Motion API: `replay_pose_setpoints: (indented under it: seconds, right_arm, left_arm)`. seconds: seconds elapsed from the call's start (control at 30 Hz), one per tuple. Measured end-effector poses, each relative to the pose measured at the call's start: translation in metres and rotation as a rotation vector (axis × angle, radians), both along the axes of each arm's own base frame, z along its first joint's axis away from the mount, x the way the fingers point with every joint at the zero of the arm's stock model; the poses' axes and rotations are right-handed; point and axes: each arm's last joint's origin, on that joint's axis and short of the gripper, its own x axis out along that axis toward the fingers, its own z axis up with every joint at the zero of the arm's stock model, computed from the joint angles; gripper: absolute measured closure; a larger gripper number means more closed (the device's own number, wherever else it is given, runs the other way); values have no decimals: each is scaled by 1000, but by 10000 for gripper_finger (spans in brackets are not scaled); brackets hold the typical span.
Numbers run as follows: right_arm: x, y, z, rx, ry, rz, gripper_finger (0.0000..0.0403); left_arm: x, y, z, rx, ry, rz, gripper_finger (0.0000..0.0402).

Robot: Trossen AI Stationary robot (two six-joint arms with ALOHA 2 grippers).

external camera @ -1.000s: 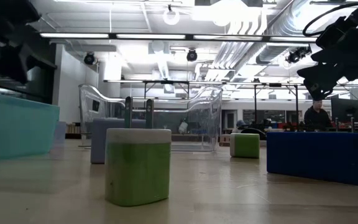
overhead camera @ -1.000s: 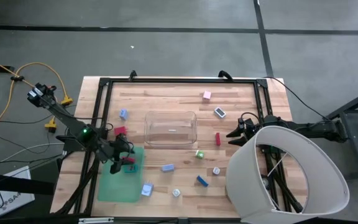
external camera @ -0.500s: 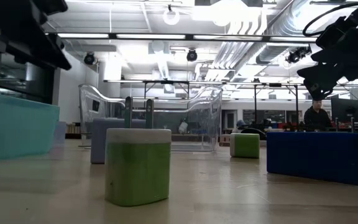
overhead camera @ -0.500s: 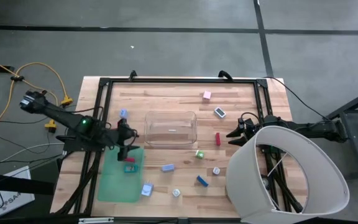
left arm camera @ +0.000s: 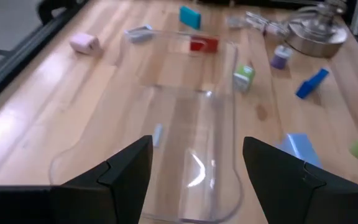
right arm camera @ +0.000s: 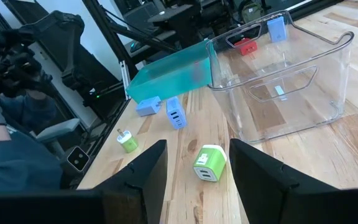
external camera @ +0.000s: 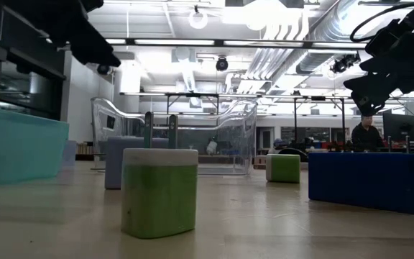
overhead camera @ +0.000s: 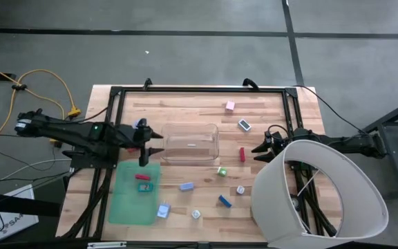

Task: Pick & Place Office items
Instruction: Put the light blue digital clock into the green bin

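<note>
Wooden surface [overhead camera: 199, 111] centre-left: the left gripper [overhead camera: 146, 139], fingers apart and empty, is poised beside the clear rectangular plastic bin [overhead camera: 189, 143], so a scattered piece must be chosen next, while the right gripper [overhead camera: 262, 146], apart too, waits right of centre.

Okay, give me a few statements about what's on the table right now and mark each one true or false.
1. The clear bin holds most of the small pieces. False: it looks empty.
2. A red piece lies on the green mat. True.
3. The left gripper carries a blue block. False: its fingers are open and empty, beside the bin's left end.
4. The right gripper is right of the bin. True.
5. A pink piece lies near the table's far edge. True.
</note>
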Motion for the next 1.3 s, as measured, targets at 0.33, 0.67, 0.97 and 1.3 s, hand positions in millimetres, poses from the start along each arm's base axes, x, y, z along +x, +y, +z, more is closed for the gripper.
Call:
replay_pose_setpoints:
  seconds: [0.33,0.67,0.97,1.3]
  right_arm:
    - [0,0,0,0,0,0,241]
    - [0,0,0,0,0,0,241]
    - [0,0,0,0,0,0,241]
    - [0,0,0,0,0,-1,241]
  left_arm:
    - [-3,24,18,34,13,72,158]
    - [-5,34,19,51,30,84,158]
    - [-5,34,19,58,31,81,158]
    - [-5,34,19,55,31,83,158]
